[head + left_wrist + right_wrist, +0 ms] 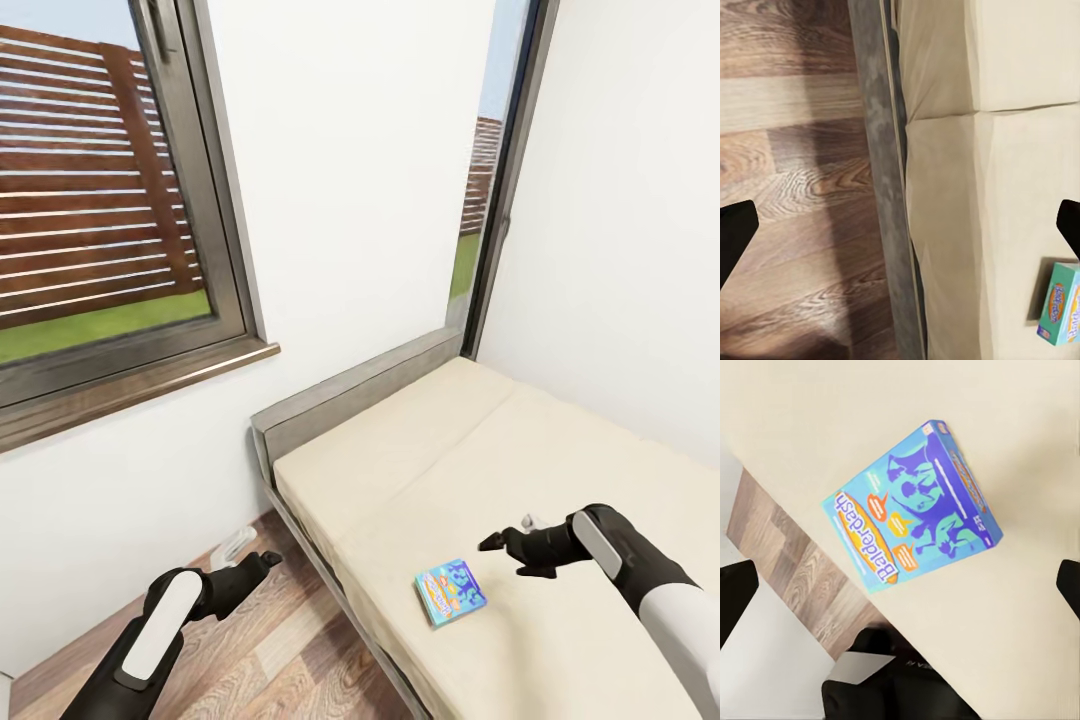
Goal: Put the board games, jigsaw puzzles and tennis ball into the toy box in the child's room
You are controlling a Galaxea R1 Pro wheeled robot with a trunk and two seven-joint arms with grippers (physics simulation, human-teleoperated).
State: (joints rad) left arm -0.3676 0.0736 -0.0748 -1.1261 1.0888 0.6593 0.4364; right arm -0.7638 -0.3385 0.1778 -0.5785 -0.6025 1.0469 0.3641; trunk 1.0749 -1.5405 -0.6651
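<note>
1. Window (95, 190): at ten o'clock in the head view, dark frame, slatted wooden fence and grass outside.

2. Left gripper (262, 562): at seven o'clock in the head view, hanging over the wood-plank floor (270, 650) just beside the bed frame. Its wrist view shows the dark fingertips (735, 240) far apart at the two edges; jaws wide, nothing between them. Contents: none.

3. Bed (480, 450): beige mattress in two sections, grey padded headboard (350, 385) against the white wall. Runs from centre toward four o'clock in the head view.

4. Board game (451, 591): the light-blue cartoon box, lying flat on the mattress close to the bed's floor-side edge, at about five o'clock in the head view. Cover up, title legible in the right wrist view (911, 514). Long axis runs roughly from eleven to five o'clock in the head view, slightly skewed to the mattress edge. Also seen edge-on from the left wrist (1061, 307).

5. Right gripper (505, 545): at four o'clock in the head view, above the mattress. Jaws wide, holding nothing. The box lies at about seven o'clock from it, near but apart.

6. Judgement: the right arm is the nearer one; the left is off the bed, across the frame. The coming pick likely calls for the right gripper to descend and close across the box's short side.
</note>
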